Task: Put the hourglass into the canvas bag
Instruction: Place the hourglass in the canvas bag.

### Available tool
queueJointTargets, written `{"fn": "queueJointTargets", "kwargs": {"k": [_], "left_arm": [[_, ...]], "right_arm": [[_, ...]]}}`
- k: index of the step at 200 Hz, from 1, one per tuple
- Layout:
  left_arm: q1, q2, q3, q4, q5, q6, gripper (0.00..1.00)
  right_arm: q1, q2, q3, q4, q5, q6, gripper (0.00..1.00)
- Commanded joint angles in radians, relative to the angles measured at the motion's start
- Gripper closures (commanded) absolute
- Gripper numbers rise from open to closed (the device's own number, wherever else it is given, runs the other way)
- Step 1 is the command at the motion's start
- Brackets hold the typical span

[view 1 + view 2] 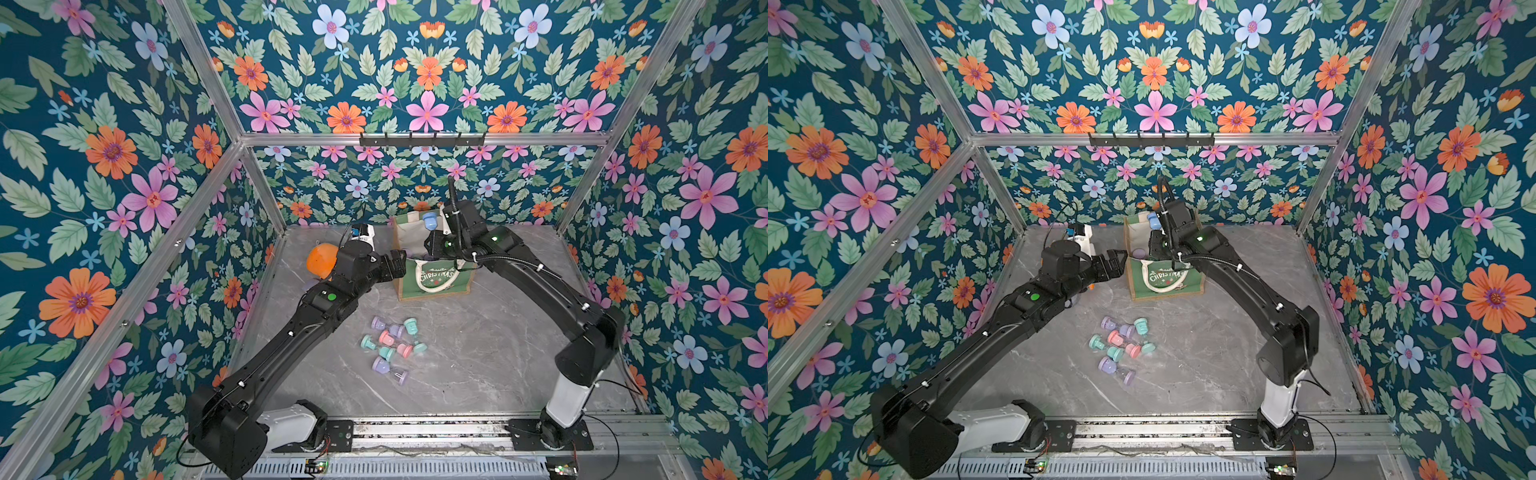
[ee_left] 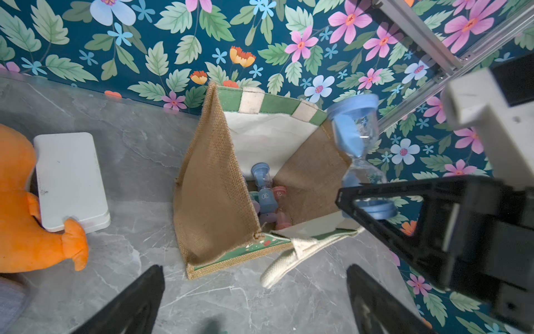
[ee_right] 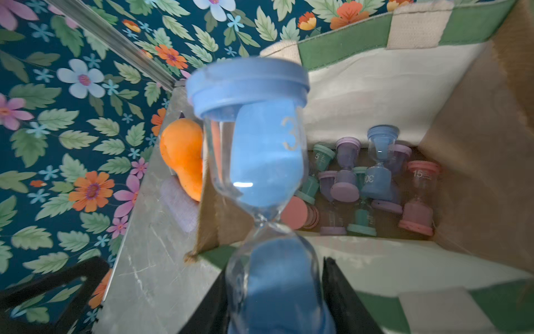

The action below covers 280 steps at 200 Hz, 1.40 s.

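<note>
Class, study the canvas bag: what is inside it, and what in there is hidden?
Inside the canvas bag lies a pile of small hourglasses: purple, teal, pink, and a blue one marked 30. The held blue hourglass blocks part of the pile; lower ones are partly buried.

The canvas bag [image 1: 437, 276] front reads "CHRISTMAS". Inside it: blue hourglass [image 3: 377, 180] "30", pink hourglass [image 3: 419, 188] "15", teal hourglass [image 3: 322, 157] "5". The held hourglass [image 3: 265, 150] shows "3", perhaps 30.

Blue hourglass [image 3: 265, 156], marked 30, was clamped at its lower bulb by the right hand [image 3: 276, 292] over the open canvas bag [image 3: 375, 86]. Pastel hourglasses [image 3: 372, 185] lay inside; orange plush toy [image 3: 182, 156] sat on the tabletop [image 3: 150, 260].
</note>
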Motion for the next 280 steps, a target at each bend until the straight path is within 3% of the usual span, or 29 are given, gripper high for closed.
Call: {"fn": "queueJointTargets", "kwargs": {"k": [1,83,199,252,280], "left_arm": [[0.02,0.01,-0.012,0.054,0.016,0.003,0.0],[0.096,0.09,-0.032,0.099,0.092,-0.016,0.0],[0.117,0.106,-0.055,0.135,0.133,-0.042,0.0],[0.118,0.1,-0.053,0.145,0.154,-0.053,0.0],[0.118,0.105,-0.047,0.144,0.166,-0.056,0.0]], "right_arm": [[-0.005,0.076,0.071,-0.018,0.01,-0.02,0.72],[-0.021,0.426,0.398,-0.141,-0.045,-0.021,0.73],[-0.023,0.537,0.332,-0.084,-0.072,-0.009,0.73],[-0.023,0.563,0.352,-0.113,-0.04,-0.019,0.62],[-0.023,0.537,0.362,-0.115,-0.039,-0.025,0.51]]}}
